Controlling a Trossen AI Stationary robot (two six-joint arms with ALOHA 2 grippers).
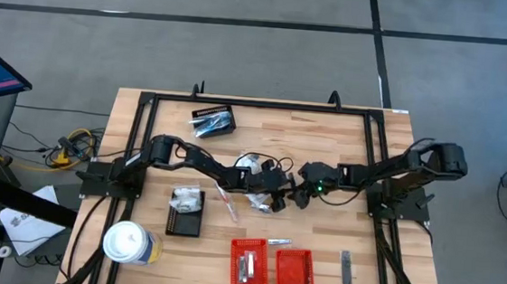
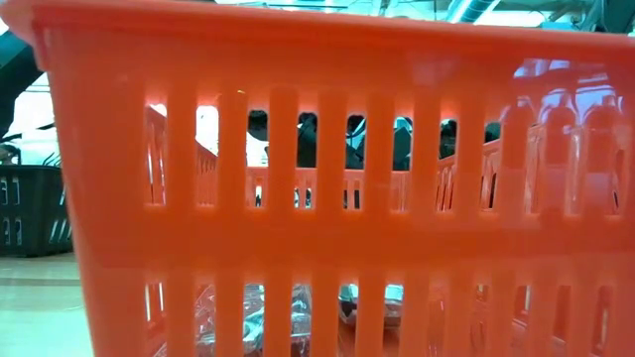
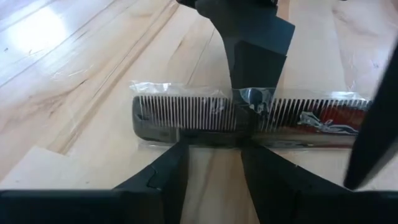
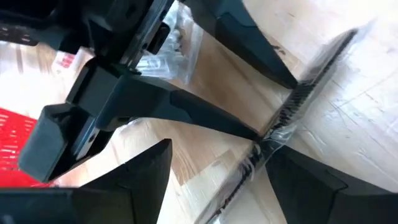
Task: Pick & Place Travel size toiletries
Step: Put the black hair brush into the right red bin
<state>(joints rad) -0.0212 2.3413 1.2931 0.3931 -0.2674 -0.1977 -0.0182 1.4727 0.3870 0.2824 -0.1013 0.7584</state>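
The item being handled is a dark grey plastic comb in a clear wrapper (image 3: 249,118), tilted up on its edge on the pale wooden table (image 1: 342,167) near its middle. In the left wrist view the comb runs across in front of the left gripper (image 3: 211,134) fingers, which are parted and do not pinch it; both finger tips sit on the near side, spaced along its length. In the right wrist view the same comb (image 4: 298,99) shows as a slim dark strip, with the left gripper's fingers (image 4: 217,124) pressed on it.

The right gripper (image 4: 217,168) stands just beside this spot, its fingers spread wide on either side of the comb's wrapped end (contact with the comb cannot be told).

Around the two grippers, in the high view:
- a white clear-wrapped packet (image 1: 250,167) lies just beside the left gripper (image 1: 278,198);
- a thin pinkish tube (image 1: 227,202) lies on the table nearer the front edge;
- a small black slotted basket (image 1: 185,215) holds a packet; a second black basket (image 1: 212,121) sits near the back edge;
- two small red slotted baskets (image 1: 249,265) (image 1: 295,274) stand side by side at the front edge, the left one holding a silvery item;
- a slim dark grey stick (image 1: 347,271) lies well to the right;
- a large white lidded cup (image 1: 128,243) stands at the front left corner.

The low view is filled by a red basket wall (image 2: 317,198).
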